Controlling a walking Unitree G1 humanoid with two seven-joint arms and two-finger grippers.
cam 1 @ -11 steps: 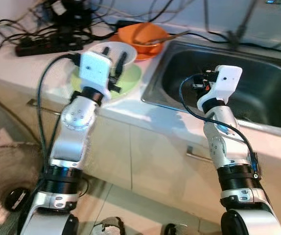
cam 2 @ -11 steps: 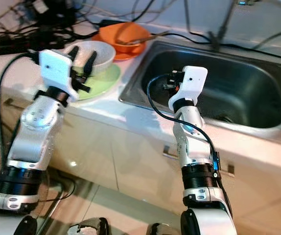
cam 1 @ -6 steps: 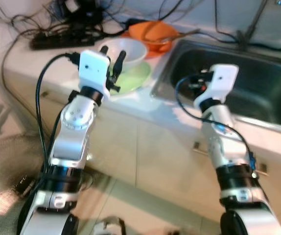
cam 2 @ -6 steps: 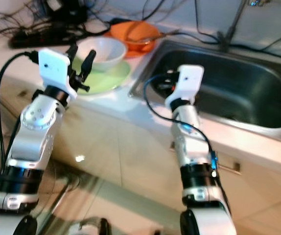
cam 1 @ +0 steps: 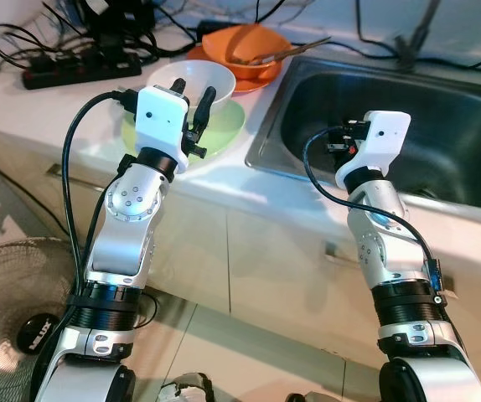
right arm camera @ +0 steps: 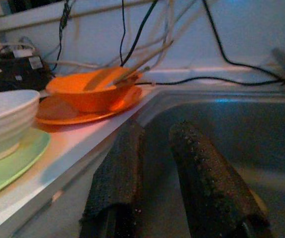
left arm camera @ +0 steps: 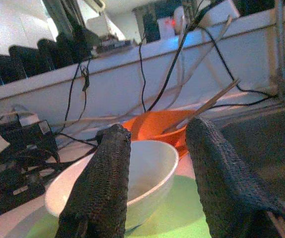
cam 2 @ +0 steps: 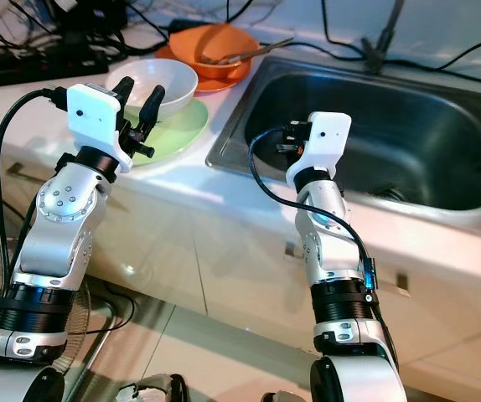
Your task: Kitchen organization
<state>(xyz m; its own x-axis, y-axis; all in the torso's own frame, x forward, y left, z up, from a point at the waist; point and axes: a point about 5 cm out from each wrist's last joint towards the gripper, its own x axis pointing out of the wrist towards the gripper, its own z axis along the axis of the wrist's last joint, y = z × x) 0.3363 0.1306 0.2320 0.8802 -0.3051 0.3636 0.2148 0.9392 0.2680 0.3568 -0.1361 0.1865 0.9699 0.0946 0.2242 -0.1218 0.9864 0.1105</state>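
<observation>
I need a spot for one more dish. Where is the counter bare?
Bare: the white counter strip between the green plate and the steel sink. Crowded: the back corner with black power strip and cables.

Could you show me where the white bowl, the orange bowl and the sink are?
white bowl point(cam 1: 214, 82): left eye view, on its inner wall.
orange bowl point(cam 1: 240, 43): left eye view, on its inside.
sink point(cam 2: 408, 126): right eye view, on its bare back wall.
</observation>
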